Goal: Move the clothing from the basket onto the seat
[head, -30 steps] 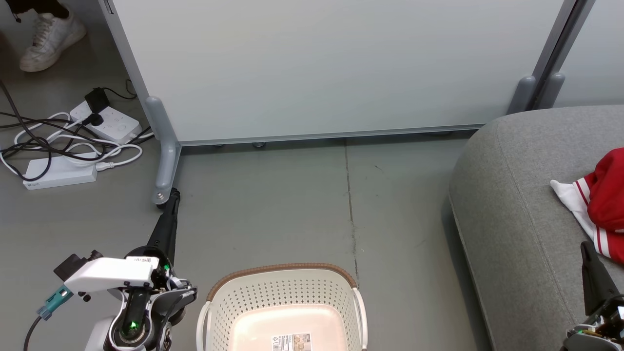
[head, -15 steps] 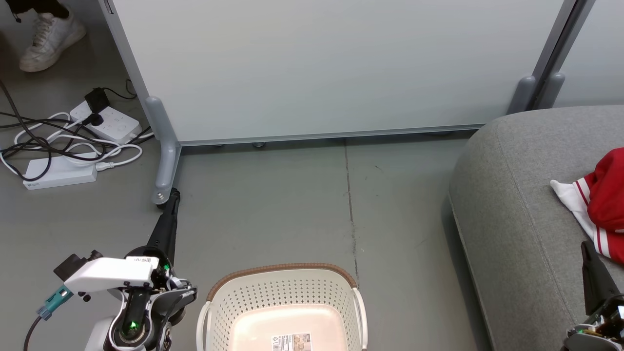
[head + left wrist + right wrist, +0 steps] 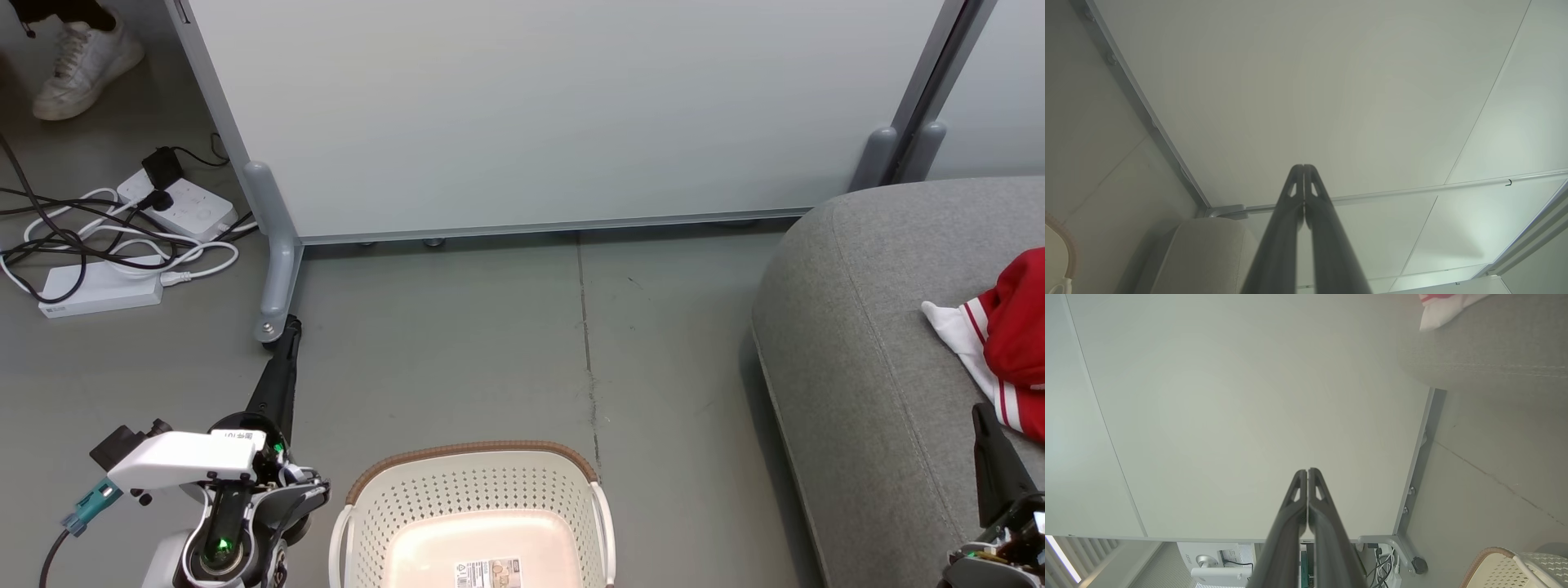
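Both closed, empty: left tool (image 3: 1304, 167), right tool (image 3: 1307, 471).

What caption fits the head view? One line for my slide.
The basket on the floor, bottom bare; red clothing lying on the grey seat; left gripper and right gripper shut.

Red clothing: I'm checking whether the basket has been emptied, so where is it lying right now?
In the head view the clothing lies on the grey seat at the far right edge, well right of the basket on the floor.
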You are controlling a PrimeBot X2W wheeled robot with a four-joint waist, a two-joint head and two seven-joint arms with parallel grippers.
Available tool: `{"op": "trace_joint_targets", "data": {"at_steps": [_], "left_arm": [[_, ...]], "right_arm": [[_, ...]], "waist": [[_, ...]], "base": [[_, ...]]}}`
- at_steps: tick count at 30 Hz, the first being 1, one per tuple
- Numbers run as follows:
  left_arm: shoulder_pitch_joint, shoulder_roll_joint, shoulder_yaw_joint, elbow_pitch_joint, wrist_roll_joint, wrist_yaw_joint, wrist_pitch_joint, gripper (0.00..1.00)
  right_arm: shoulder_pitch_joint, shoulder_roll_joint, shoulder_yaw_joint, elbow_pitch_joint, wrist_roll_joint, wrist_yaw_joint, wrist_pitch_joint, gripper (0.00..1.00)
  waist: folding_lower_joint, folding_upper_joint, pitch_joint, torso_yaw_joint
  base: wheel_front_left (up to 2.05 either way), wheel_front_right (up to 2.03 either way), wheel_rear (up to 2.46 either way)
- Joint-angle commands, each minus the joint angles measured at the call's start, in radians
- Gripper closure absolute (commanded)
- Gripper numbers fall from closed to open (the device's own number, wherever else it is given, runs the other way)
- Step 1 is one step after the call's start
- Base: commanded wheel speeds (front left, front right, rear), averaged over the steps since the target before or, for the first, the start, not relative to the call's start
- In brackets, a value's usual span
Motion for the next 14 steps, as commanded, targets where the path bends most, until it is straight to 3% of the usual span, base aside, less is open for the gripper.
{"op": "trace_joint_targets", "data": {"at_steps": [1, 14], "left_arm": [[-0.017, 0.003, 0.005, 0.001, 0.002, -0.003, 0.003, 1.00], [-0.016, 0.003, 0.005, 0.000, 0.002, -0.003, 0.002, 1.00]], "right_arm": [[0.008, -0.008, 0.001, -0.003, 0.008, 0.001, -0.004, 1.00], [0.010, -0.014, 0.006, -0.004, 0.013, 0.001, -0.012, 1.00]], "waist": [[0.0000, 0.0000, 0.000, 0.000], [0.0000, 0.0000, 0.000, 0.000]], "base": [[0.00, 0.00, 0.00], [0.00, 0.00, 0.00]]}}
